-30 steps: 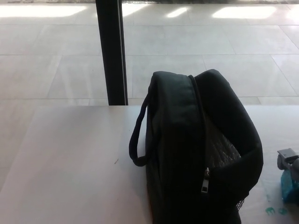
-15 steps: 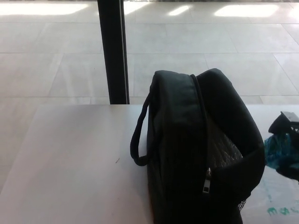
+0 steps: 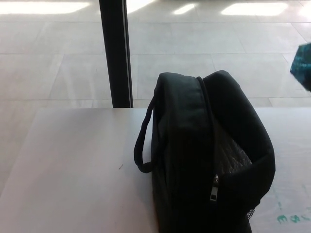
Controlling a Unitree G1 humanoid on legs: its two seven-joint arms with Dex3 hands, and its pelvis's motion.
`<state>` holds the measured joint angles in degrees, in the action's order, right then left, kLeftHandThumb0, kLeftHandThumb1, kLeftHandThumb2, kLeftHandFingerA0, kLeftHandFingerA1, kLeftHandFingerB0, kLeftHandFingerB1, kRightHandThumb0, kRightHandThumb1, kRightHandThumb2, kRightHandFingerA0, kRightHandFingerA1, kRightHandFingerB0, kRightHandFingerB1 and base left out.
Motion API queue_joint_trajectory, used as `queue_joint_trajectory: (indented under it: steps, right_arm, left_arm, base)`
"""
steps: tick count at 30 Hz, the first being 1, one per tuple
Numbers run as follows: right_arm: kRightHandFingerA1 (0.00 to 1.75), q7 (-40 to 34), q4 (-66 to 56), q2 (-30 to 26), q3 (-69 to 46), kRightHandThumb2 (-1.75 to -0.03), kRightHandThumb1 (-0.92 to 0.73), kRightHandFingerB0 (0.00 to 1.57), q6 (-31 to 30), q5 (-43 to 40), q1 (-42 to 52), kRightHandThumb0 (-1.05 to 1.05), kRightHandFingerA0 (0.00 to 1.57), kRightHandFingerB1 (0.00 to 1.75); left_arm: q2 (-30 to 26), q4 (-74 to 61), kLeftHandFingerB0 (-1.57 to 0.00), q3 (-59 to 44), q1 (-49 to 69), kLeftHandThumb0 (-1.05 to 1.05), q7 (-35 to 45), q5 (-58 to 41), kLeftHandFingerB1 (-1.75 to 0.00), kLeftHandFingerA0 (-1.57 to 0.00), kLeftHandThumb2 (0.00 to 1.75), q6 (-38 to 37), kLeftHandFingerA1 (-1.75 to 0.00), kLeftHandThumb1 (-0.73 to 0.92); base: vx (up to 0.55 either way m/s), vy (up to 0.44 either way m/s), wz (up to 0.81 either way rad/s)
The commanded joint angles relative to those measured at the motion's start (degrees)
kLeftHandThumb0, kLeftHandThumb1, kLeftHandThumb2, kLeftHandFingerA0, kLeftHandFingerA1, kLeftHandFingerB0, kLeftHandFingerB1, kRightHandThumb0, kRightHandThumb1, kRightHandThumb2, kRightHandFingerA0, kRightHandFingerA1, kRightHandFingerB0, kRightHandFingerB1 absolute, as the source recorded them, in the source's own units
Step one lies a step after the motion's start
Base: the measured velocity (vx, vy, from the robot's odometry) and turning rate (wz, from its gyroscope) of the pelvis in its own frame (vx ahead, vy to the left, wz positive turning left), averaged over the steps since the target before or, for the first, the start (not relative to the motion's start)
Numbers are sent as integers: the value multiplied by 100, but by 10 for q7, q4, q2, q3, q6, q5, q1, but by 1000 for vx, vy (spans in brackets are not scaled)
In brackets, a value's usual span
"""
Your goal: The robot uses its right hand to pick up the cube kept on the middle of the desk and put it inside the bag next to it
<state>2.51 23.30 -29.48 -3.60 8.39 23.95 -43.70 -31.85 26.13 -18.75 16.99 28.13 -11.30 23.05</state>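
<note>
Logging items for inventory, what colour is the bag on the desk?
Black, with a silver zipper pull; the bag shows best in the head view.

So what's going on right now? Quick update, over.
Left hand out of view. Teal cube up at right edge, above the desk; right hand not visible. Black bag open-topped, nothing blocking it.

Pale tiled floor [image 3: 194, 43] (sunlit patches), dark pillar [image 3: 115, 53] behind desk [image 3: 73, 170].

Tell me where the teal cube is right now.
In the head view the teal cube is at the far right edge, up in the air, above and to the right of the black zippered fabric bag on the pale desk.
</note>
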Motion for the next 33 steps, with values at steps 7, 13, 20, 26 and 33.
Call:
queue_joint_trajectory:
  steps: [7,13,20,26,33]
  right_arm:
    - [175,71,-184,43,23,-124,-47,75,-60,-71,-3,-17,88,163]
    - [175,119,-294,47,62,-117,-51,74,-112,-63,66,-13,86,163]
    - [175,159,-329,10,98,-123,-43,76,-85,-48,149,-15,86,158]
    - [141,157,-305,-9,111,-117,-49,99,-68,-32,162,-22,118,128]
    - [175,154,-270,0,132,-122,-47,77,-65,-20,145,-18,88,159]
  left_arm:
    - [-10,2,-28,-5,8,-62,-12,13,-53,-39,97,-16,-64,57]
    - [-16,27,-37,1,1,-61,-2,20,-44,-35,62,-35,-55,72]
    - [-14,33,-30,1,-1,-66,-3,19,-54,-36,95,-39,-62,60]
    - [-14,38,-35,-5,-10,-58,3,11,-45,-31,60,-31,-55,72]
    - [-12,-5,-27,-6,3,-64,-2,11,-52,-35,95,-15,-62,59]
  base:
    - [0,0,0]
    - [0,0,0]
    - [0,0,0]
    - [0,0,0]
    - [0,0,0]
